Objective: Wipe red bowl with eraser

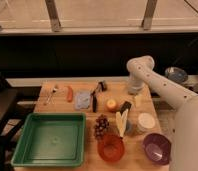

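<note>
The red bowl (111,148) sits at the front edge of the wooden table, right of the green tray. The eraser (124,106), a small dark block, lies behind it near the table's middle right, next to an orange round thing (111,104). My gripper (136,96) points down over the back right part of the table, a little behind and to the right of the eraser, apart from it. It looks open and holds nothing. The white arm reaches in from the right.
A purple bowl (157,148) stands right of the red one. A green tray (22,150) fills the front left. Grapes (100,125), a pale banana (121,122), a white cup (145,121), a blue-grey block (83,100) and a black-handled tool (95,98) crowd the middle.
</note>
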